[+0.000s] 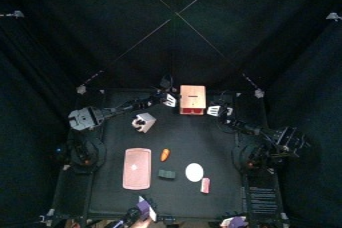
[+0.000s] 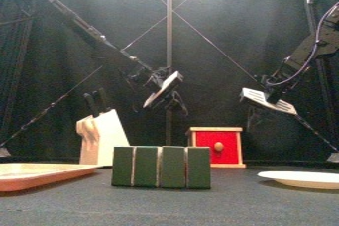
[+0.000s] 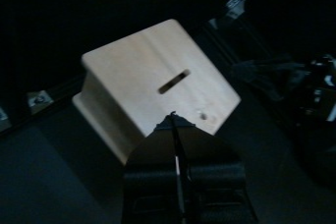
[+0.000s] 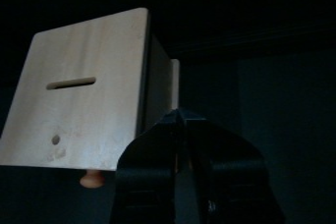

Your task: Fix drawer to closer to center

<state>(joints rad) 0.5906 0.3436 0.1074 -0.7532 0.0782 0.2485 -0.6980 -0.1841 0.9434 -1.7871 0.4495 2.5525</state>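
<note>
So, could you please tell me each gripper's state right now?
Left gripper: fingers closed, holding nothing, beside the drawer.
Right gripper: how far open or closed the fingers are cannot be told, holding nothing, beside the drawer.

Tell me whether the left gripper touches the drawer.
Apart. In the front view the left gripper hangs above the drawer, dark gap between.

The table is seen small from high overhead and level from its front edge; the drawer, shared by all views, is viewed closely from both wrists.

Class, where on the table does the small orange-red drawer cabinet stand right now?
In the top view, the small orange-red drawer cabinet stands at the table's far edge near its middle, between the left gripper and the right gripper.
</note>
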